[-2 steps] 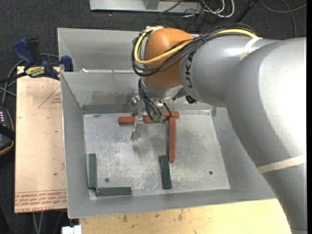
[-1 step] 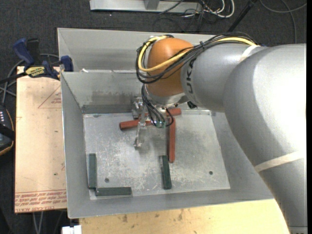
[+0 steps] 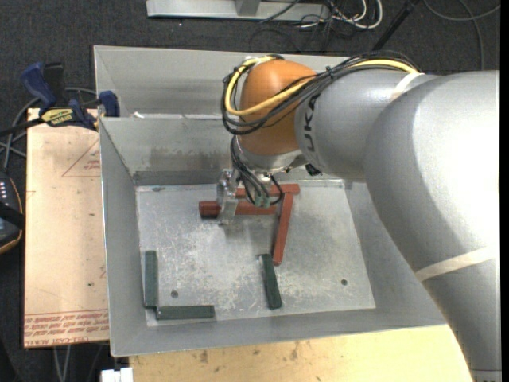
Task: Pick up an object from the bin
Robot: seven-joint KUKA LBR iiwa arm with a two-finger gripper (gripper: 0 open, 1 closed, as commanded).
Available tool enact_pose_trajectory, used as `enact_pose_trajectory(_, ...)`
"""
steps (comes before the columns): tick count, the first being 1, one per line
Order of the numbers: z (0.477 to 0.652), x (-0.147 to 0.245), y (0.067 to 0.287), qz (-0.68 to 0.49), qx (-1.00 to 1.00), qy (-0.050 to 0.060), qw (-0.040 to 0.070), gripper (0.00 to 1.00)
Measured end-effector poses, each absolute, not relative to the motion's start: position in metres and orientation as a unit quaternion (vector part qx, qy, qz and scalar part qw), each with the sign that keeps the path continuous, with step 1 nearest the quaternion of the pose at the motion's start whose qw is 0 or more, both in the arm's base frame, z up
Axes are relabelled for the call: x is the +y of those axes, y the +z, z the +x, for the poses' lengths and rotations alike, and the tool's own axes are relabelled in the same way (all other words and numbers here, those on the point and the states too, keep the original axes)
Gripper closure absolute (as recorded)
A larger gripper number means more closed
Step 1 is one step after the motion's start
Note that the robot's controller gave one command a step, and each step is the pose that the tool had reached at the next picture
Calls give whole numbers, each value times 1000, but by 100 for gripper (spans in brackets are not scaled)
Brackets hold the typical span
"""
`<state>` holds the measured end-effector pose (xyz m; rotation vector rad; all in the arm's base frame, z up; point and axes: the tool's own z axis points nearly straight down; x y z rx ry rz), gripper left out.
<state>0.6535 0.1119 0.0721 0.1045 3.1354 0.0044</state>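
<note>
The long dark red bar (image 3: 208, 208) lies flat near the back middle of the grey metal bin (image 3: 119, 237). Its right end seems to touch a second red bar (image 3: 281, 237) that runs toward the front. The jaws hang over the bar's left part, but I cannot tell if they are apart or together. The bar looks stiff, light and smooth, so pinching its thin sides seems best. Three dark green bars (image 3: 149, 277) lie nearer the front. The silver arm (image 3: 382, 134) shows the letters "UKA".
</note>
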Motion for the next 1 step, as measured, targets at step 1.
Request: enact_pose_trajectory(1, 640, 123, 246, 55, 998, 2, 6, 100)
